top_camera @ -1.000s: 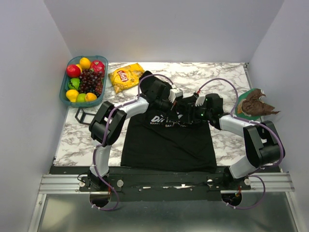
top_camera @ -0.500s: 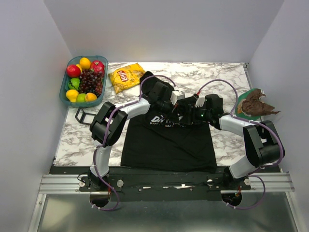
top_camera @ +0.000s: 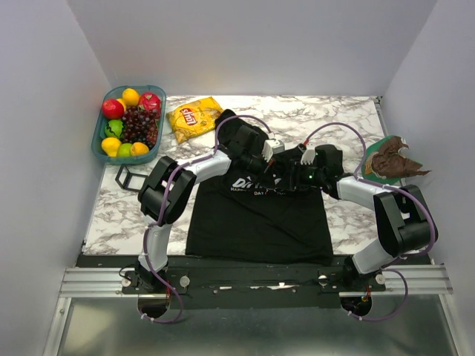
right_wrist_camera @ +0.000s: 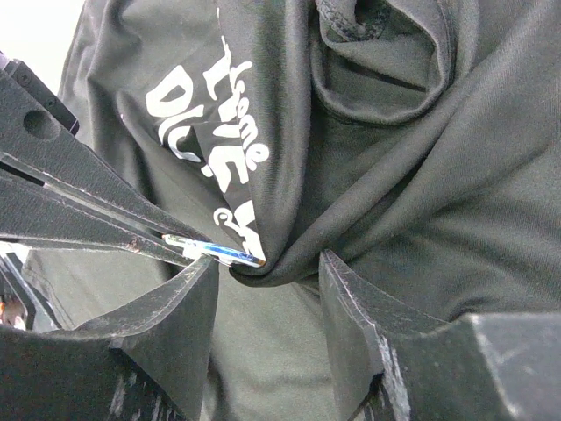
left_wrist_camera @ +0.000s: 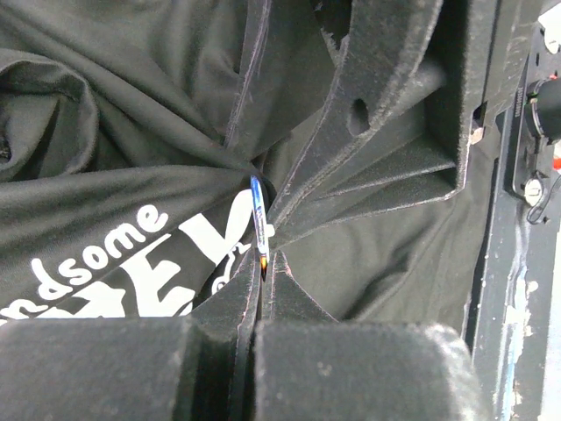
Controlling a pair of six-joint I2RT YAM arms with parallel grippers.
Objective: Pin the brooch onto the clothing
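Left gripper (left_wrist_camera: 265,268) pinches the brooch (left_wrist_camera: 259,215) edge-on, its rim touching a bunched T-shirt (top_camera: 256,222) fold by the print, mid-table. Right gripper (right_wrist_camera: 267,294), half-wide, straddles that fold, crowding the left's tips. Chip bag (top_camera: 194,117) and fruit basket (top_camera: 96,138) sit side by side, far left.

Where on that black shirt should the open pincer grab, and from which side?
Probably the raised fold of the shirt, right beside the brooch. The cloth is pinched into a narrow ridge there, thin enough to fit between the right pincer's open fingers, which straddle its tip. Come head-on, opposite the left pincer, which holds the brooch edge-on.
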